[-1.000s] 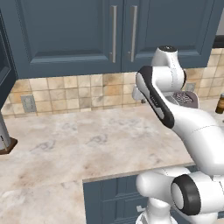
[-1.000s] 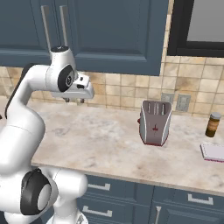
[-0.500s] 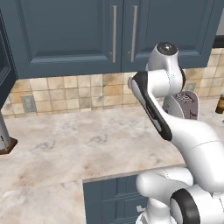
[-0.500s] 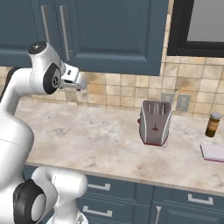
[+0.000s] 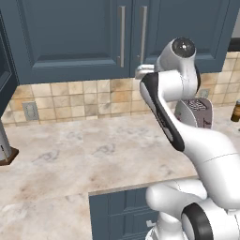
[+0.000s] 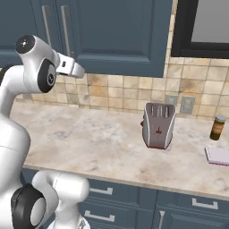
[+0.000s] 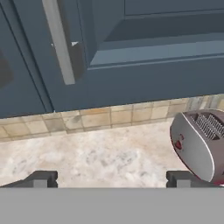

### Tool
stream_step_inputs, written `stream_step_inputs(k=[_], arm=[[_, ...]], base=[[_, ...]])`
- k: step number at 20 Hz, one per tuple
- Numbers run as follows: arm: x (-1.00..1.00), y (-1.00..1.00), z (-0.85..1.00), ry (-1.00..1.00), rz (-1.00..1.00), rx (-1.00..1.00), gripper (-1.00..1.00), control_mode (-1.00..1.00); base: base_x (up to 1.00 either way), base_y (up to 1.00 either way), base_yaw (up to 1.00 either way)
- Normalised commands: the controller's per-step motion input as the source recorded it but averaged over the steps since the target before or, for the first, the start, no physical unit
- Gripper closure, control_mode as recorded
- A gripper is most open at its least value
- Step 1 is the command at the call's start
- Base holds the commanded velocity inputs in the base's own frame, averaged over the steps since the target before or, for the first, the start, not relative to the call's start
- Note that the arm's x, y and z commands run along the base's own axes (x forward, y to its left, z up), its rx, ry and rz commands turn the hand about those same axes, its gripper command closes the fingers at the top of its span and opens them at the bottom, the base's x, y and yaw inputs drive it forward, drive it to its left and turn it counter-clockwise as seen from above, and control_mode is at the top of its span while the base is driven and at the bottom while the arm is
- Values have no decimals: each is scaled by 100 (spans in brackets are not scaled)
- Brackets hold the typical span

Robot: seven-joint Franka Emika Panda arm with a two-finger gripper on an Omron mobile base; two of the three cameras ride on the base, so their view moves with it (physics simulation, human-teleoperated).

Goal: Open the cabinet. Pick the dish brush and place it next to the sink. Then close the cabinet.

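While the cabinet (image 7: pixel 144 65) is shut, the tool (image 7: pixel 111 178) (seemingly near its handle (image 7: pixel 59 41)) gapes wide, empty.

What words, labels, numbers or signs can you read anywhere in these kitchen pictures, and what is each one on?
No readable text anywhere.
Toaster: a small red mark on its front, a symbol rather than letters, too small to make out.
Brown jar: no label legible.
Flat white and pink item at the counter's right: no print visible.
Cabinet doors: plain, no markings.

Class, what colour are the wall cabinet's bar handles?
Brushed silver bar handles on the dark slate-blue cabinet; clearest in the left base view.
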Motion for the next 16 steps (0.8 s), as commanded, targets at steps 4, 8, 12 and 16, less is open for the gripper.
stream_step_inputs(k=[4, 8, 12, 16], arm=[[5, 15, 54, -17, 0, 5, -100, -100], [39, 39, 29, -11, 0, 5, -100, -100], [45, 35, 19, 0, 0, 4, -100, -100], [32, 0, 29, 2, 0, 6, -100, -100]], base=[[0, 0, 0], [0, 0, 0], [0, 0, 0], [0, 0, 0]])
